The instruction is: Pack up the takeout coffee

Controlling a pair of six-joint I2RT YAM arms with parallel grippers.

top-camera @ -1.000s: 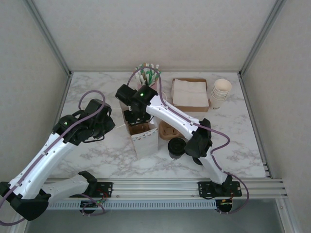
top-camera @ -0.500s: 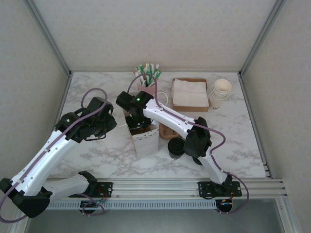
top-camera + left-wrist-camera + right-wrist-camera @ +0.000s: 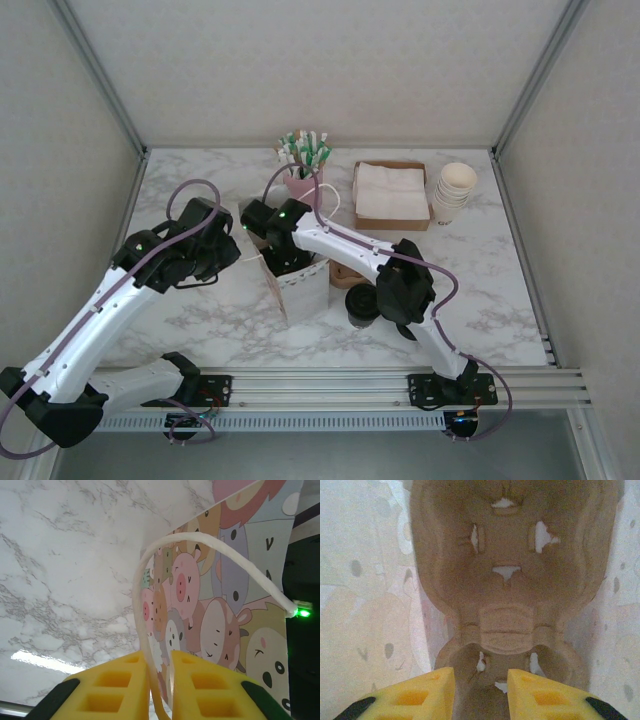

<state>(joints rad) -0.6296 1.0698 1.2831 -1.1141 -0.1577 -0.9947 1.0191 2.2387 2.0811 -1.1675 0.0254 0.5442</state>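
Pinching: left hand [image 3: 159, 656] closed on bag handle [image 3: 200, 539] | right hand [image 3: 481, 676] parted, cup carrier [image 3: 507, 580] just beyond, inside bag [image 3: 300, 290]

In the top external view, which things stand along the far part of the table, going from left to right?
pink cup of green-and-white sticks → open box of white napkins → stack of paper cups

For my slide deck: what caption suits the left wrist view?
Left gripper pinches the rope handle of a cartoon-print paper bag over the marble table.
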